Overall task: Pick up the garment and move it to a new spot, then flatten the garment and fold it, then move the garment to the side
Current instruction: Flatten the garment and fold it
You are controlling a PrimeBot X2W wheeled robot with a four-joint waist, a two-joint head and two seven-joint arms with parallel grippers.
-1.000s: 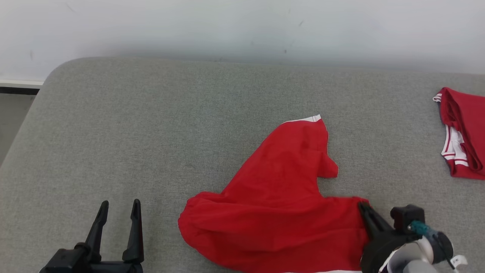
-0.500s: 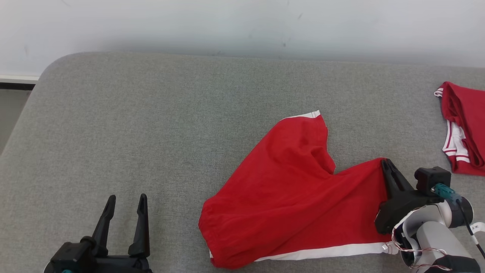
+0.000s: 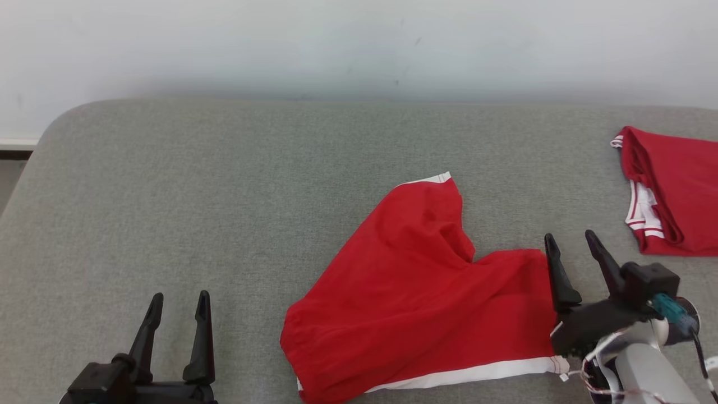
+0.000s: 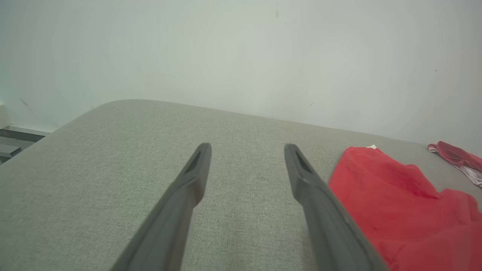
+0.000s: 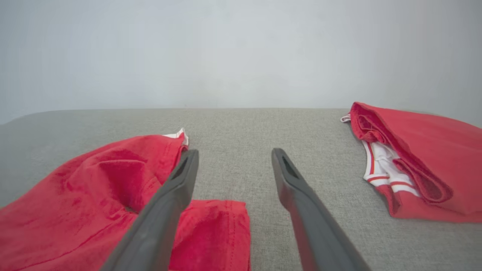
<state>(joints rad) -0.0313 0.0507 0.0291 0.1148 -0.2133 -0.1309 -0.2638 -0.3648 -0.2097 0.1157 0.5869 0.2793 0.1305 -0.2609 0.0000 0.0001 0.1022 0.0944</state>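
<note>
On the grey pad (image 3: 224, 196): the garment (image 3: 415, 303) is laid spread out, right of the middle and near the front edge.
Garment: red cloth is seen, with a white band along the near hem and another at the far tip; two lobes are parted by a notch.
Tag: a small white tag (image 3: 562, 376) is seen at the garment's near right corner; its print is too small to be read.
Right gripper (image 3: 569, 235): the fingers are spread wide and nothing is gripped. Its left finger is set at the garment's right edge and the other over bare pad. Whether cloth is touched cannot be told.
Left gripper (image 3: 180, 294): it is held wide open and empty over bare pad, well apart from the garment.
Second garment (image 3: 673, 191): red cloth with white and red striped trim is folded at the far right, apart from the first.
Wall (image 3: 336, 45): a pale, plain face is seen behind the pad.
</note>
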